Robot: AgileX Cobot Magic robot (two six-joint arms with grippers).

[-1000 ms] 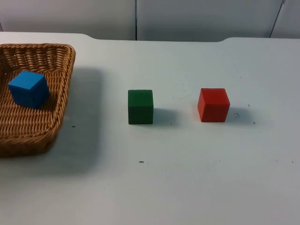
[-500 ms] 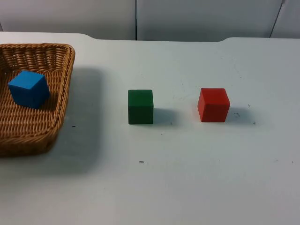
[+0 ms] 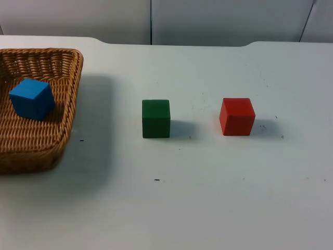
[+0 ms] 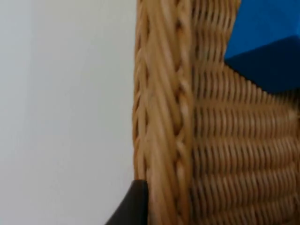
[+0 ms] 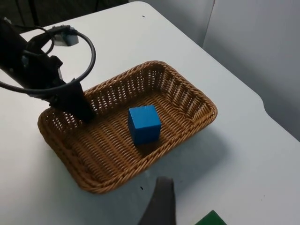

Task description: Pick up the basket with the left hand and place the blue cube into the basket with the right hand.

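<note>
A: So, where does everything sit?
B: On the white desk (image 3: 218, 208), the basket (image 3: 62, 130) is the landmark. The left gripper (image 5: 82, 110) is clamped on its long rim, holding it.
A: And the blue cube (image 3: 32, 98)?
B: Already inside the basket, near its middle. The green cube (image 3: 156, 119) and red cube (image 3: 237, 116) stand well apart from the basket.
A: The right gripper (image 5: 159, 201)?
B: Above the desk, just outside the basket's long side, the cube straight ahead; I cannot tell how its fingers stand.
</note>
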